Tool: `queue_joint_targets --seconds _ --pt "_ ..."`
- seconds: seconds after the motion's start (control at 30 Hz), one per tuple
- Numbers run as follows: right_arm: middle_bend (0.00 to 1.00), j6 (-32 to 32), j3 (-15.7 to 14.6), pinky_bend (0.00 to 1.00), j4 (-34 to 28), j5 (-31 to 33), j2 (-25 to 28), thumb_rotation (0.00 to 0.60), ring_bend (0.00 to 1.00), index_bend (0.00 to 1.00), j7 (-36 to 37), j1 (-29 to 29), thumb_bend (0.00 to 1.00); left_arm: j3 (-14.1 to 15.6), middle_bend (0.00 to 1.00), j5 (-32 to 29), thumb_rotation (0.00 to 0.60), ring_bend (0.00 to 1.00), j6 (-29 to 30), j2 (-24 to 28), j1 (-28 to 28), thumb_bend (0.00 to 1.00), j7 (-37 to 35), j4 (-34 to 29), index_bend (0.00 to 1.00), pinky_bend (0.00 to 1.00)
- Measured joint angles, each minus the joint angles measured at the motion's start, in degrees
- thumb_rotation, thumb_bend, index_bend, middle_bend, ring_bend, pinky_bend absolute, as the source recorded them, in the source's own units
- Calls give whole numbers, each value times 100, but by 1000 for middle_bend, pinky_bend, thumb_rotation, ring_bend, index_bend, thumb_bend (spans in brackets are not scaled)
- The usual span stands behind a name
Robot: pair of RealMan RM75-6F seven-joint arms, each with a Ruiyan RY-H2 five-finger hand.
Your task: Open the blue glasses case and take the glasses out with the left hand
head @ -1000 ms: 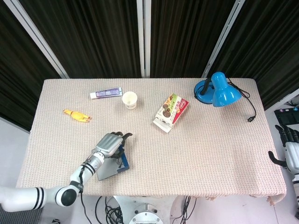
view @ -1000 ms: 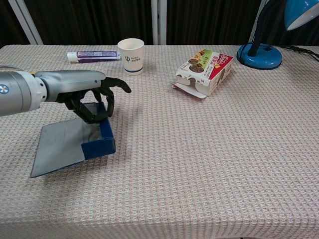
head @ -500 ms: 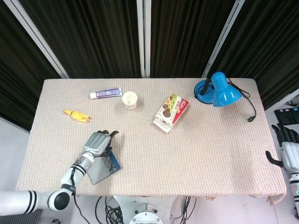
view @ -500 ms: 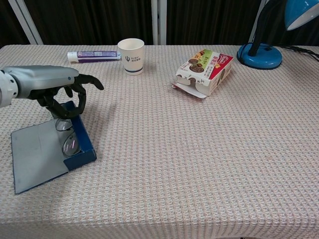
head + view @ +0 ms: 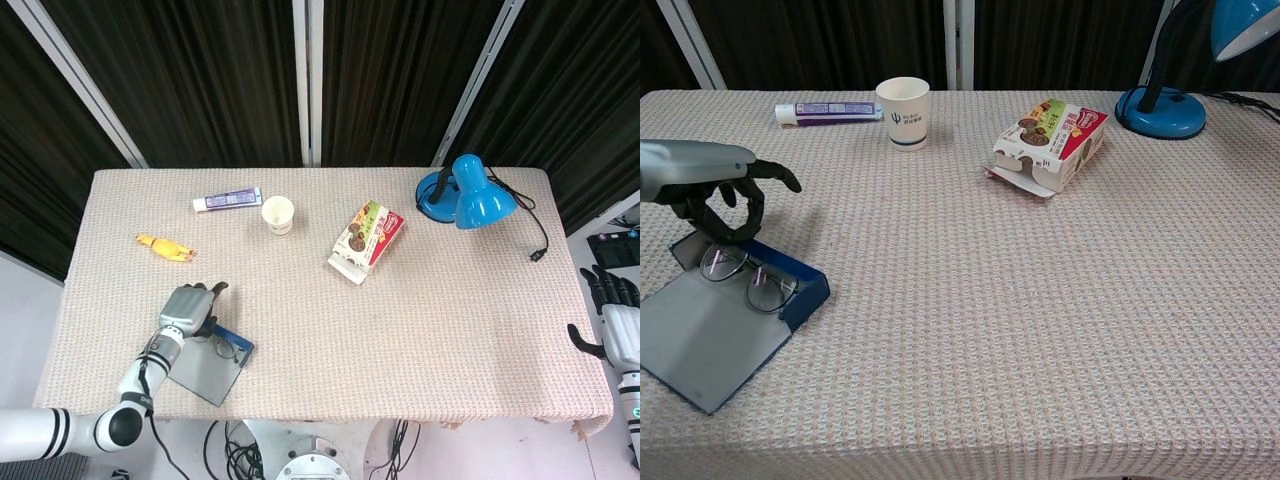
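Where the woven cloth covers the table [image 5: 420, 300], the blue desk lamp [image 5: 470, 192] stands at the far right corner; the snack box [image 5: 1050, 143] lies on its side near the middle; the blue glasses case [image 5: 725, 320] lies open at the near left edge, its grey lid spread flat toward the table's edge; the left hand [image 5: 715, 185] drags the case by its far end with fingers curled downward; the right hand [image 5: 618, 320] hangs off the table's right side, fingers apart, holding nothing; the paper cup [image 5: 902, 112] stands upright beside the toothpaste tube [image 5: 828, 111]; the glasses [image 5: 745, 280] rest inside the case's blue tray.
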Motion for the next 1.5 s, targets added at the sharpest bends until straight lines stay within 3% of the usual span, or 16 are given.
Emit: queue_joint_targets --seconds 0.43,0.57,0.73,0.83,0.97,1.1,1.3,1.5 --pt "0 15 -6 0 -43 -20 -29 600 0 0 -79 23 299 135 528 -1293 560 224 -224 596 -345 493 140 -589 138 266" --pt "0 29 -6 0 -55 -21 -29 600 0 0 -95 23 300 176 506 -1349 539 226 -319 749 -428 472 80 -714 140 268" --pt "0 47 7 0 -48 -17 -33 600 0 0 -89 25 299 148 307 -765 534 204 -144 793 -305 282 -165 -810 162 259" --pt "0 34 8 0 -27 -11 -40 600 0 0 -75 31 300 153 260 -78 542 192 130 791 -95 252 -394 -878 224 265" --pt "0 -13 11 0 39 11 -68 600 0 0 -47 49 300 277 246 975 542 185 536 795 334 252 -755 -986 259 262" --pt "0 -21 10 0 68 -18 -92 600 0 0 -12 64 300 580 246 1791 545 174 959 759 895 254 -1023 -1056 268 256" --pt "0 176 64 0 41 -80 -84 600 0 0 -6 46 300 790 246 2248 600 168 1215 384 1219 255 -1020 -764 268 249" --pt "0 317 112 0 -48 -108 -28 600 0 0 -15 7 300 806 246 2651 600 164 1372 -76 1453 255 -973 -191 310 245"
